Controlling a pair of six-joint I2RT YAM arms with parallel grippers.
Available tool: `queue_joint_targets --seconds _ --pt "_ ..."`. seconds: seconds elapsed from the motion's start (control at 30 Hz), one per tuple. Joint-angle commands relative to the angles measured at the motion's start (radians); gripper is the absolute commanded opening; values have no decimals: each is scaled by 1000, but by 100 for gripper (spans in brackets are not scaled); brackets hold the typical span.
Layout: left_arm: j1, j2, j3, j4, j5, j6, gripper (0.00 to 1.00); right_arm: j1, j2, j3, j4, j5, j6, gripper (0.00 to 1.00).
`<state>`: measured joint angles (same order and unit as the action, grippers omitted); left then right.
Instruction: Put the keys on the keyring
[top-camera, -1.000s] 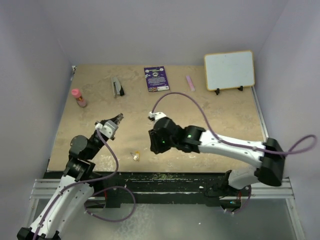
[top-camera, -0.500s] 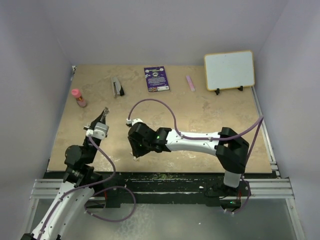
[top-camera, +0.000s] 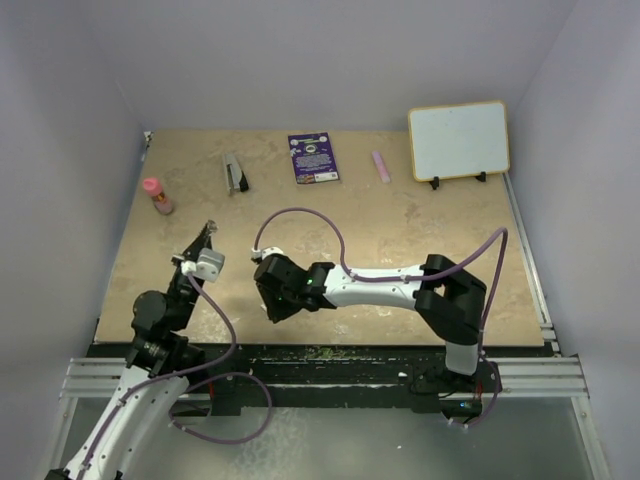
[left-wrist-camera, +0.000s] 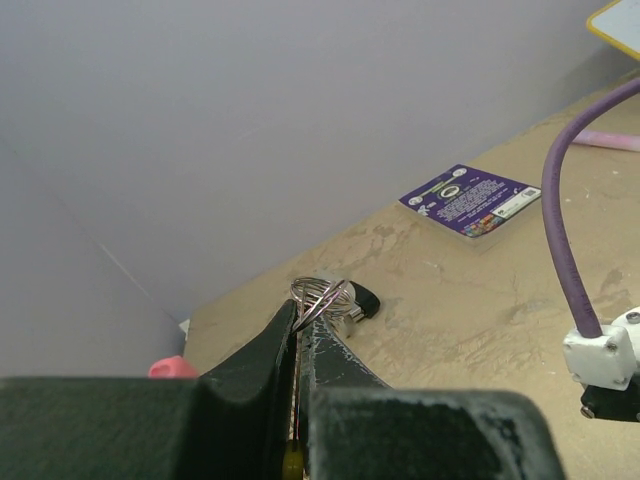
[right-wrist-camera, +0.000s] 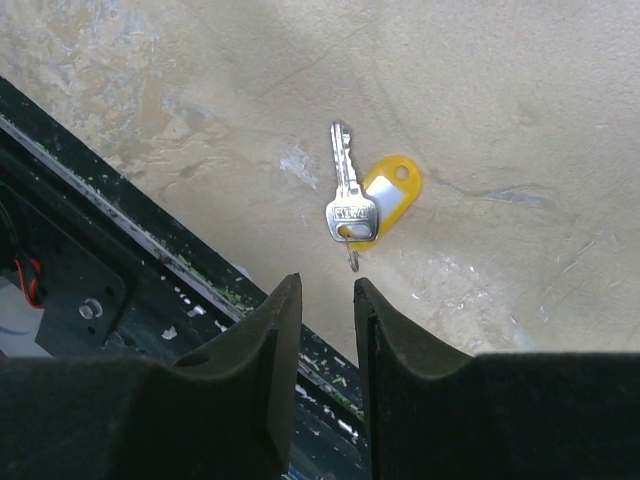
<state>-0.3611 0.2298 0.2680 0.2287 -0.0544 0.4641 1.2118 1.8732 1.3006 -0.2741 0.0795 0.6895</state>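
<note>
My left claw (left-wrist-camera: 299, 322) pinches the keyring (left-wrist-camera: 322, 297) above the surface (left-wrist-camera: 470, 300). My right claw (right-wrist-camera: 327, 292), a little spread, hangs just over the key (right-wrist-camera: 347, 205) lying near the front edge.

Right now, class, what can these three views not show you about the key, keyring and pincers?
Top view: the right pincer covers the key, seen only from the right wrist.
Top view: the keyring in the left pincer is too small to make out.
Left wrist view: the pincer's fingers hide the keyring's lower part.
</note>
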Motion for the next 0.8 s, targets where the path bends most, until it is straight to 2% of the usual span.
queue_joint_targets --seconds 0.0,0.23,0.37,0.57,0.77 --pt "2 -44 66 2 36 -7 3 3 20 -6 44 -8 1 31" --pt "2 -145 45 -15 37 -3 3 2 43 -21 41 -32 12 28" --pt "2 -184 20 -30 51 59 3 2 58 -5 22 -12 11 22" --pt "2 -184 -15 -12 20 120 2 2 45 -6 19 15 4 0" --pt "2 -179 -96 120 -29 210 2 3 -35 -51 30 70 -11 0"
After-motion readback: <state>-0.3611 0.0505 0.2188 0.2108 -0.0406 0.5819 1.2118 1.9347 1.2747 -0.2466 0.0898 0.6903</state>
